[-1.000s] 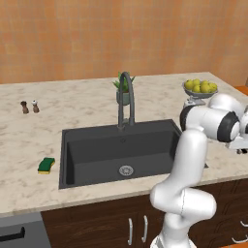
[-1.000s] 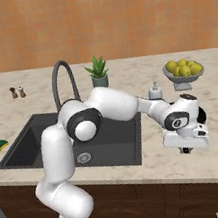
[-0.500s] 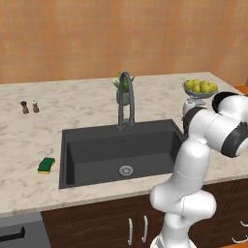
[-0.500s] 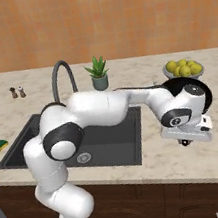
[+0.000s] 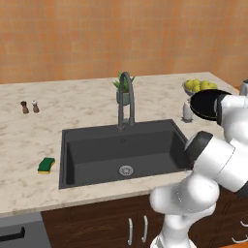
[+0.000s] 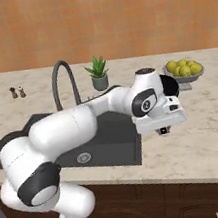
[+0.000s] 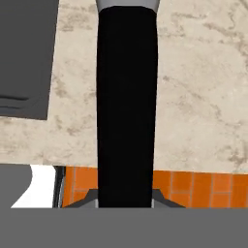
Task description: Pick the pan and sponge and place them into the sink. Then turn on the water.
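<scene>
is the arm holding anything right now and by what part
Yes, the gripper is shut on the black pan, gripping it by its long handle, lifted above the counter right of the sink.

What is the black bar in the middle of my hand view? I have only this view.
Observer: It is the handle of the pan. The gripper is shut on it, and the left base view shows the round pan held in the air, to the right of the sink.
Operator: Where is the sponge?
Observer: The sponge lies on the counter, left of the sink and a little apart from its rim.
Operator: Does water run already?
Observer: No. There is no stream under the faucet.
</scene>
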You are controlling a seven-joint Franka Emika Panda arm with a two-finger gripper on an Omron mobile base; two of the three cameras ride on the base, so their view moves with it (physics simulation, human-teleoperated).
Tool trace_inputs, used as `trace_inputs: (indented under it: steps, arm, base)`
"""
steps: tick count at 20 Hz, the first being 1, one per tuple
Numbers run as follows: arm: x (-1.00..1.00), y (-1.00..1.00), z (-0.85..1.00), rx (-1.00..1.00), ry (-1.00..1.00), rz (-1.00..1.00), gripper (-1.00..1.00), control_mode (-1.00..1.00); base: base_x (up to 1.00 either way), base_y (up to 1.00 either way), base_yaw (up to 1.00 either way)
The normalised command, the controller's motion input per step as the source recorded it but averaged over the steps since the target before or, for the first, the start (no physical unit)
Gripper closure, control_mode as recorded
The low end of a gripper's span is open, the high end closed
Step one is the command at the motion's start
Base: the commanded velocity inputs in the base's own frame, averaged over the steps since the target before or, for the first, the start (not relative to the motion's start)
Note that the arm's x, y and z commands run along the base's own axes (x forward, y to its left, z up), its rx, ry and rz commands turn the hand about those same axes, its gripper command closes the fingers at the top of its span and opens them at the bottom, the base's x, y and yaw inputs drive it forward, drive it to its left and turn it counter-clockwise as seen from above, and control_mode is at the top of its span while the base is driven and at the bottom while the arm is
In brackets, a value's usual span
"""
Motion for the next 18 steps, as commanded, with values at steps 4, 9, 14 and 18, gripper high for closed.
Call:
trace_inputs:
  steps: [4, 9, 14, 18]
  arm:
    - [-0.21, 0.71, 0.07, -0.02, 0.00, 0.26, 1.00, -1.00]
    - [-0.01, 0.62, 0.00, 0.00, 0.08, 0.30, 1.00, -1.00]
    - [0.12, 0.16, 0.01, 0.01, 0.32, 0.20, 1.00, -1.00]
    - [0.16, 0.02, 0.00, 0.11, 0.36, 0.21, 1.00, -1.00]
  base:
    - [0.00, 0.00, 0.00]
    - [0.00, 0.00, 0.00]
    - [0.00, 0.00, 0.00]
    - [0.00, 0.00, 0.00]
